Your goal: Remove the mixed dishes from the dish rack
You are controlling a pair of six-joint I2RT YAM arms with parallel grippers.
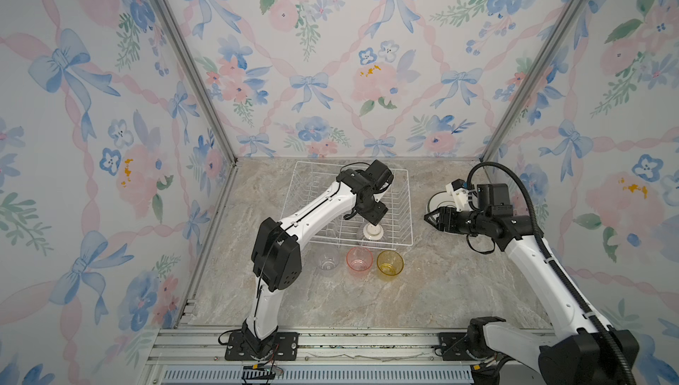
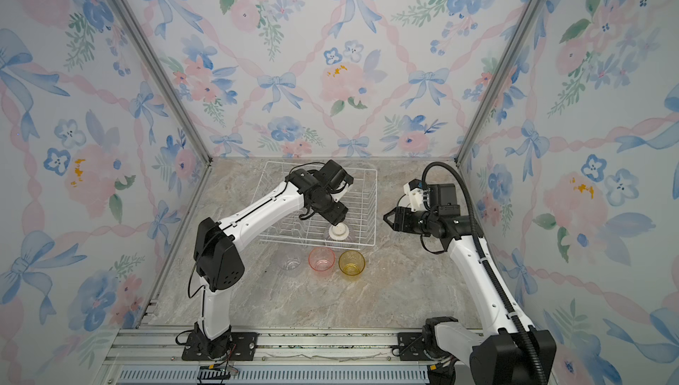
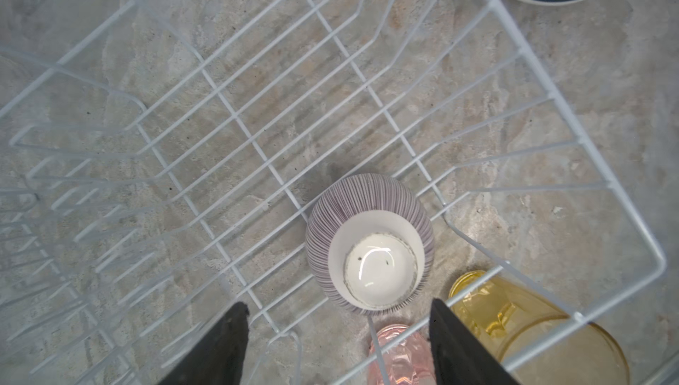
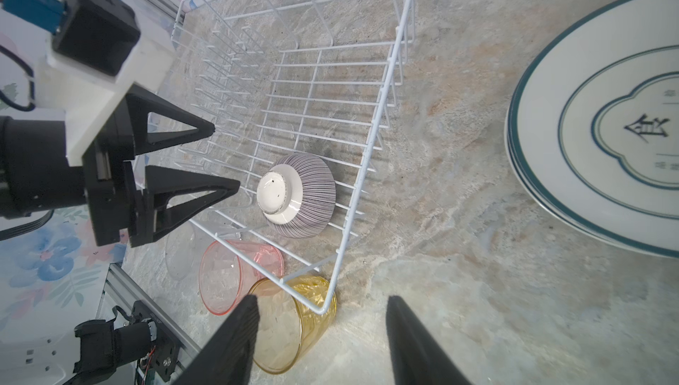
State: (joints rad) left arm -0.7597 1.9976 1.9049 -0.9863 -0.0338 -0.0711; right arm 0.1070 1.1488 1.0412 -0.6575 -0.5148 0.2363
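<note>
The white wire dish rack (image 1: 398, 195) stands at the back middle of the table. In it there is only a small purple-striped bowl (image 1: 373, 234), upside down near its front right corner. My left gripper (image 1: 372, 222) hangs open just above the bowl (image 3: 371, 243), with its fingers (image 3: 220, 346) clear of it. My right gripper (image 1: 428, 216) is open and empty to the right of the rack, beside a stack of dark-rimmed plates (image 4: 595, 125) on the table. Clear (image 1: 328, 260), pink (image 1: 359, 259) and yellow (image 1: 390, 262) tumblers stand upright in front of the rack.
The yellow tumbler (image 4: 290, 328) stands close against the rack's front right corner (image 4: 323, 309). The plate stack (image 1: 439, 201) is partly hidden under my right arm. Upright plate dividers (image 3: 73, 217) fill the rack's left side. Papered walls close the table in on three sides.
</note>
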